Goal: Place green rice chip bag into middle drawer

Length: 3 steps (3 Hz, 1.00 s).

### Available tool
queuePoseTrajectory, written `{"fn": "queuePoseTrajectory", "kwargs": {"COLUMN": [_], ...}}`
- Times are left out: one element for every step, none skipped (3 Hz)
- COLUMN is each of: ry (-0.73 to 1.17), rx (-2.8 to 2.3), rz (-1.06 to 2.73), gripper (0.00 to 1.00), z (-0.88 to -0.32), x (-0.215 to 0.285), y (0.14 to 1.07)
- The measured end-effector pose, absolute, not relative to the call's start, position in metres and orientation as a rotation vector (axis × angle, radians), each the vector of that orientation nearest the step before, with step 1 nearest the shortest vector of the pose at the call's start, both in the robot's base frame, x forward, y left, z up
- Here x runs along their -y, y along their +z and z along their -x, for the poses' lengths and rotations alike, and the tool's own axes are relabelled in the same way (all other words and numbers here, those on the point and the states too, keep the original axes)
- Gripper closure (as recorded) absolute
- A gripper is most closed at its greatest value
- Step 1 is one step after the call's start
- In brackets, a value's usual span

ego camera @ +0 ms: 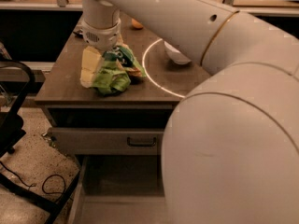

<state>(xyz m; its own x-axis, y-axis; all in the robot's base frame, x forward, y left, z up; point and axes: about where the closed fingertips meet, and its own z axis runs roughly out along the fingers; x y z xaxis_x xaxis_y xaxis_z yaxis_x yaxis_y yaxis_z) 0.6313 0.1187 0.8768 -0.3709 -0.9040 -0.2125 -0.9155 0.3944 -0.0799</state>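
Observation:
The green rice chip bag [116, 73] lies crumpled on the wooden cabinet top [60, 80], left of the middle, light green with a dark patch and an orange corner. My gripper [96, 70] hangs from the white wrist and is down at the bag's left side, touching it. The middle drawer [122, 186] is pulled out at the bottom of the view, a wide tray with a flat floor, half hidden by my arm. It holds nothing that I can see.
A white bowl [174, 55] stands right of the bag, inside a bright ring of light, mostly hidden by my arm. An orange [136, 24] sits at the back. The upper drawer front [93, 141] with a dark handle is slightly open. A black chair [14, 125] stands left.

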Motion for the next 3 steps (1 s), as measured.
{"fn": "queuePoseTrajectory", "kwargs": {"ry": [0.012, 0.007, 0.008], "rx": [-2.503, -2.51, -2.508], "rz": [1.591, 1.589, 1.589], "gripper": [0.09, 0.3, 0.62], "z": [-0.6387, -0.6388, -0.6394], "x": [-0.1082, -0.1075, -0.1083], "y": [0.8536, 0.8498, 0.8485]}}
